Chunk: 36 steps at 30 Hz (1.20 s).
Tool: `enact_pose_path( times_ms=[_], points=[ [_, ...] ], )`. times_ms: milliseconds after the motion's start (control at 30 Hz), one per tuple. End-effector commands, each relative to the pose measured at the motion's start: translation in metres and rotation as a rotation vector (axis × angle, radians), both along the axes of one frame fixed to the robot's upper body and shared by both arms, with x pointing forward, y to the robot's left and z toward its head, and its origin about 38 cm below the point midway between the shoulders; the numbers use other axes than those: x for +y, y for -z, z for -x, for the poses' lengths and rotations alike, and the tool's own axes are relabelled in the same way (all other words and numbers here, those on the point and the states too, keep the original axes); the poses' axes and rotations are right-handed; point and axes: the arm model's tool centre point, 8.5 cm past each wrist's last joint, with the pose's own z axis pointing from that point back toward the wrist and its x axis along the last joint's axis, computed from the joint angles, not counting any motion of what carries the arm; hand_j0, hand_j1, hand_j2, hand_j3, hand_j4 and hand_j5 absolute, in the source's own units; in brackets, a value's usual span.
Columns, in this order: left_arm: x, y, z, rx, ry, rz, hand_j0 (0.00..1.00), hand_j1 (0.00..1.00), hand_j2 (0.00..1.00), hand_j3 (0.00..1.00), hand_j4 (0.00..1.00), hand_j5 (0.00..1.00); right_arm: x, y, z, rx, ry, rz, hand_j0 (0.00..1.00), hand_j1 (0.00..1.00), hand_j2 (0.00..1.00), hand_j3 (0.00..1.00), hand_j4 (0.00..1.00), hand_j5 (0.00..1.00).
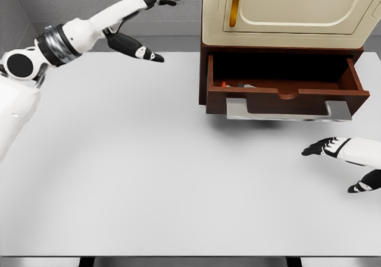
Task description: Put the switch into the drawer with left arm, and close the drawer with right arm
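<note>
While the right hand [339, 160] hovers low over the table [149, 178] with fingers spread and nothing in them, the drawer [286, 91] hangs open just ahead of it and slightly to its left, its metal handle [286, 111] jutting toward those fingertips. Inside, up at the drawer's front left corner, a sliver of red and grey shows, most likely the switch [238, 85], though it's too hidden to be sure. Farther off, well to the left of the cabinet [292, 8], the left hand [152, 26] is raised, splayed and empty. The danger now: an off-centre shove could skew the drawer or slide the cabinet, a glancing palm could slip off that handle, and a hard push could rattle the switch.
</note>
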Motion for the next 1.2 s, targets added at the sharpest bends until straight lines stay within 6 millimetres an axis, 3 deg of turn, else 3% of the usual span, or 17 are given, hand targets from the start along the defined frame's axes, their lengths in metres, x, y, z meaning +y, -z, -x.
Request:
enact_pose_path(
  times_ms=[0, 100, 200, 567, 767, 1167],
  points=[
    [0.033, -0.004, 0.017, -0.008, -0.010, -0.116, 1.00, 1.00, 1.00, 1.00, 1.00, 1.00, 0.001, -0.003, 0.000, -0.006, 0.000, -0.006, 0.97, 0.97, 0.97, 0.97, 0.97, 0.97],
    [0.042, 0.004, 0.043, 0.017, 0.041, -0.162, 1.00, 1.00, 1.00, 1.00, 1.00, 1.00, -0.001, -0.007, -0.001, -0.010, 0.003, 0.000, 0.79, 0.79, 0.79, 0.79, 0.79, 0.79],
    [0.049, 0.019, 0.055, 0.061, 0.056, -0.203, 1.00, 1.00, 1.00, 1.00, 1.00, 1.00, -0.002, -0.012, -0.002, -0.039, 0.019, -0.022, 0.69, 0.69, 0.69, 0.69, 0.69, 0.69],
    [0.051, 0.025, 0.057, 0.075, 0.054, -0.205, 1.00, 1.00, 1.00, 1.00, 1.00, 1.00, -0.003, -0.019, -0.004, -0.114, 0.070, -0.094, 0.53, 0.53, 0.53, 0.53, 0.53, 0.53],
    [0.052, 0.025, 0.056, 0.075, 0.053, -0.207, 1.00, 1.00, 1.00, 1.00, 1.00, 1.00, -0.004, -0.017, -0.002, -0.103, 0.070, -0.087, 0.30, 0.30, 0.30, 0.30, 0.30, 0.30],
    [0.052, 0.026, 0.057, 0.077, 0.052, -0.208, 1.00, 1.00, 1.00, 1.00, 1.00, 1.00, -0.003, -0.028, -0.007, -0.142, 0.071, -0.097, 0.27, 0.27, 0.27, 0.27, 0.27, 0.27]
  ],
)
